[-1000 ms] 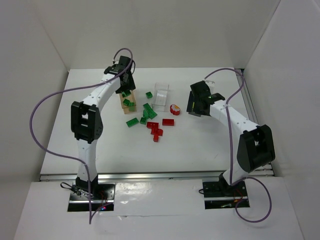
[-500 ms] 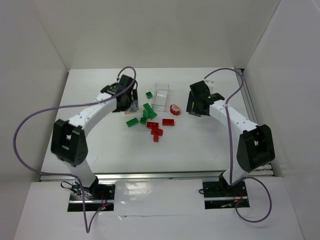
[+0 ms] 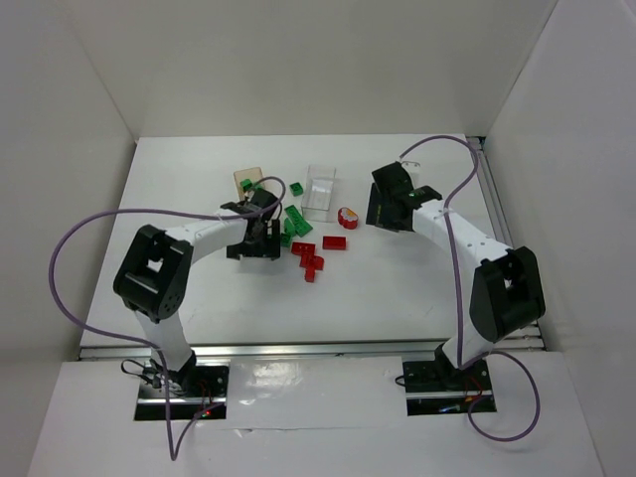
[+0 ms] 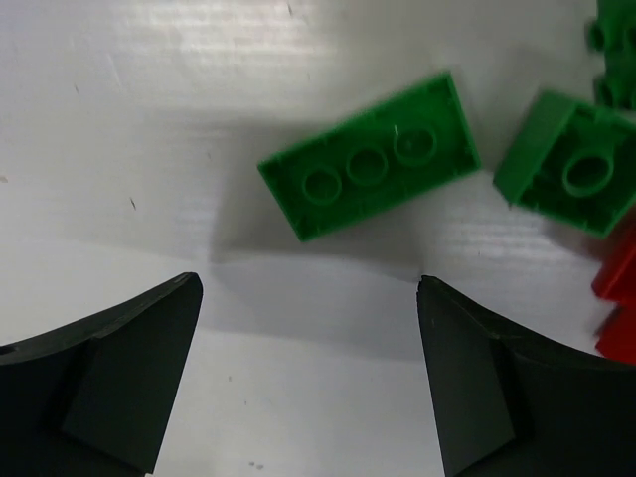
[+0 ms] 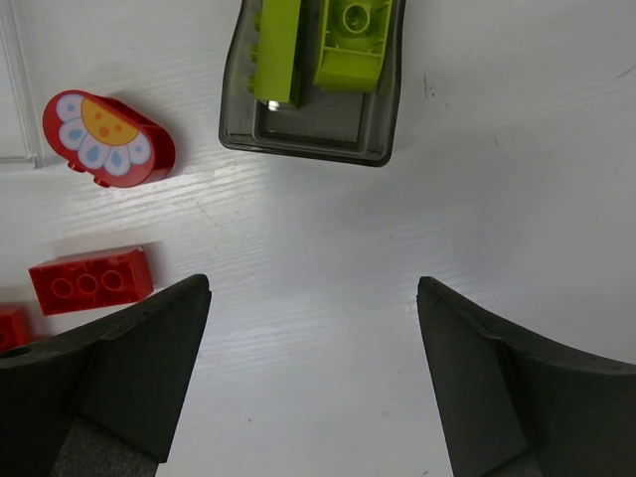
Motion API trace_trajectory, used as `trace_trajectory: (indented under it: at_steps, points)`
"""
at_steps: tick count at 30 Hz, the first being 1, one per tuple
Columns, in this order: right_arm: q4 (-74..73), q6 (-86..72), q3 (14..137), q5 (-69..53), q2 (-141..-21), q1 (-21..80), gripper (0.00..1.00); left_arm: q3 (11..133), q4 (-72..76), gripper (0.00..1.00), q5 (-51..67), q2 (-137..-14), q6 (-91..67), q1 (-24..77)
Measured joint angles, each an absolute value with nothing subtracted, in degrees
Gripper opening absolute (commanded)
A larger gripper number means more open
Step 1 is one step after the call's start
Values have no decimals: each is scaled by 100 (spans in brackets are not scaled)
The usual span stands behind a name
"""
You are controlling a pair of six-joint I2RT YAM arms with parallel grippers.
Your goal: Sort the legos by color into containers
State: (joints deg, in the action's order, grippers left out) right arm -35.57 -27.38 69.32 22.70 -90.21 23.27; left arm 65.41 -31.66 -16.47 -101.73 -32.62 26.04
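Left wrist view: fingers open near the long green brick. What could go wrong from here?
The long green brick lies skewed and beyond the left fingers, not between them; closing now could miss it or spin it.
The small green brick sits close to its end and may get dragged along.

The left gripper [image 3: 258, 244] hung close beside green legos [image 3: 295, 221]. Red legos [image 3: 310, 260] lay just to its right, and a clear container [image 3: 320, 191] stood beyond them.
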Motion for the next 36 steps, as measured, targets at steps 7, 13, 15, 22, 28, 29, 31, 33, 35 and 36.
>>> trace_trajectory:
  at_steps: [7,13,15,22,28,29,31,33,35,36]
  points:
    - [-3555,-2738,6932,2276,-9021,2349,92,7275,-2864,90,-1835,-10868,-3011,2322]
    - [-3557,-2738,6932,2316,-9021,2351,92,7467,-2711,72,-1815,-11039,-2812,2329]
    - [-3557,-2738,6932,2318,-9021,2351,92,7450,-2646,64,-1763,-11039,-2731,2357]
    - [-3557,-2738,6932,2322,-9021,2351,92,7422,-2624,17,-1601,-10945,-2665,2383]
    - [-3557,-2738,6932,2342,-9021,2351,92,7511,-2926,16,-1483,-10368,-2689,2379]
    - [-3557,-2740,6932,2340,-9021,2351,92,7640,-3026,16,-1470,-10291,-2687,2359]
    - [-3557,-2749,6932,2340,-9021,2351,92,8119,-3256,16,-1435,-10267,-2698,2300]
    - [-3559,-2759,6932,2338,-9021,2351,92,8648,-3400,16,-1431,-10328,-2707,2178]
    - [-3559,-2759,6934,2338,-9021,2351,92,9271,-3461,16,-1474,-10501,-2714,2027]
    - [-3559,-2757,6934,2342,-9021,2351,92,9544,-3465,17,-1522,-10613,-2716,1977]
